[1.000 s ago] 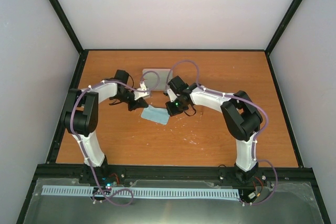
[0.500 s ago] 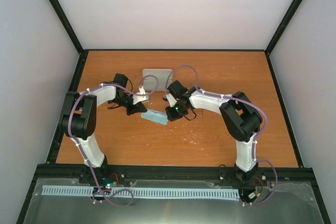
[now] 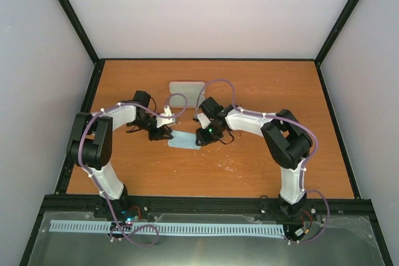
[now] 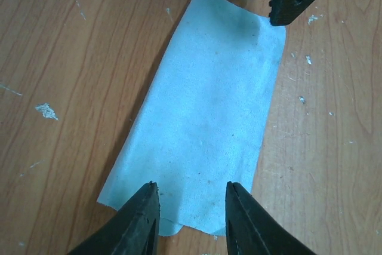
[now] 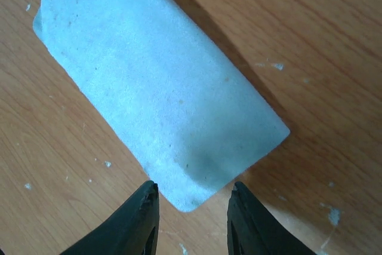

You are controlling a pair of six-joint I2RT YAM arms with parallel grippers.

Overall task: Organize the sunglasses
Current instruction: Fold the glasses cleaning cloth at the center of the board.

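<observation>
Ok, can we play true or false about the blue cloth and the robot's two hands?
1. The light blue cloth lies flat on the wooden table. True.
2. The left gripper is pinching the cloth. False: its jaws stand apart over one end of the cloth.
3. The right gripper is open at the cloth's other end. True.
4. The pale case sits on top of the cloth. False: it lies apart from the cloth, farther back on the table.
</observation>
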